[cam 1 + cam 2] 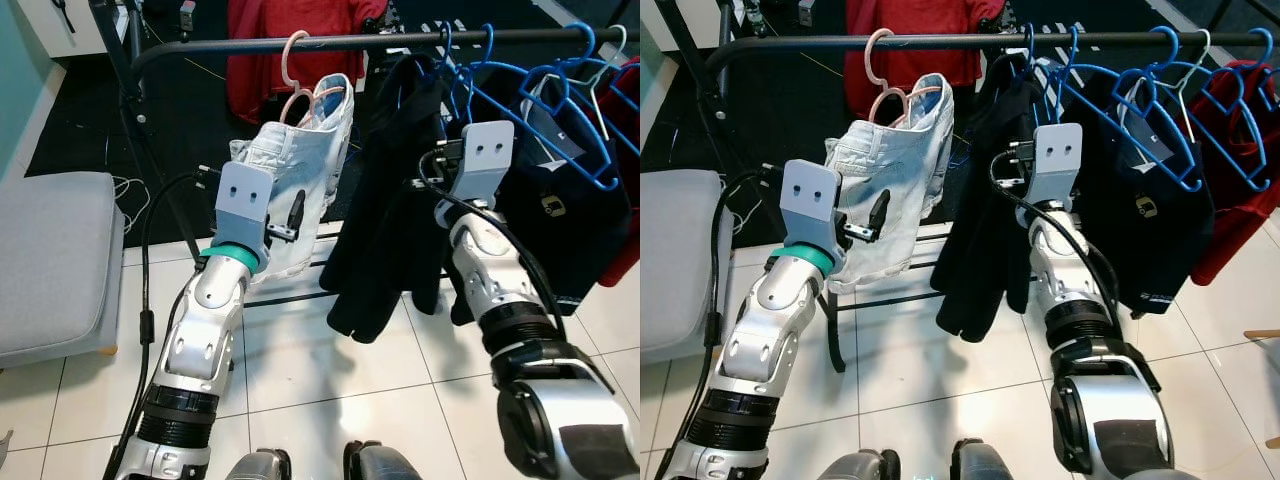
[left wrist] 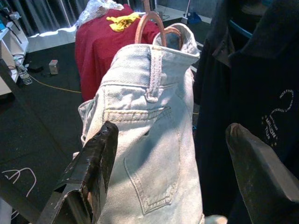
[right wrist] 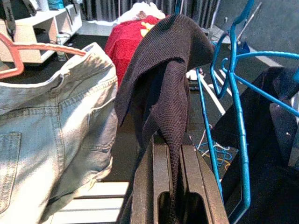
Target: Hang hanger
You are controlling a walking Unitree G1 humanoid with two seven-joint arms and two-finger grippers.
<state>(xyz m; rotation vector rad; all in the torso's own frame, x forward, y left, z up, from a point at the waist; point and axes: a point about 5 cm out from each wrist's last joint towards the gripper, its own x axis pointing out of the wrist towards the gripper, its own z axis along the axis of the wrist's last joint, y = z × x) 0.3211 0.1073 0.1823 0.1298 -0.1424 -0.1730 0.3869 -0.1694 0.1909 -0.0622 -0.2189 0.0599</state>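
A pink hanger (image 1: 293, 62) hooks over the black rail (image 1: 240, 46) and carries light denim shorts (image 1: 305, 150). My left gripper (image 2: 173, 135) is open just in front of the shorts, one finger (image 2: 96, 158) on either side of the back pocket without touching the cloth. To the right a dark knit garment (image 1: 385, 200) hangs from a blue hanger (image 3: 233, 102) on the same rail. My right gripper (image 3: 172, 147) is shut on a fold of that garment, which drapes down between the fingers.
Several more blue hangers (image 1: 560, 100) with dark and red clothes crowd the rail's right end. A red cloth (image 1: 270, 60) lies behind the rack. A grey cushion (image 1: 50, 260) sits at the left, beside the rack's black leg (image 1: 150, 170) and cables.
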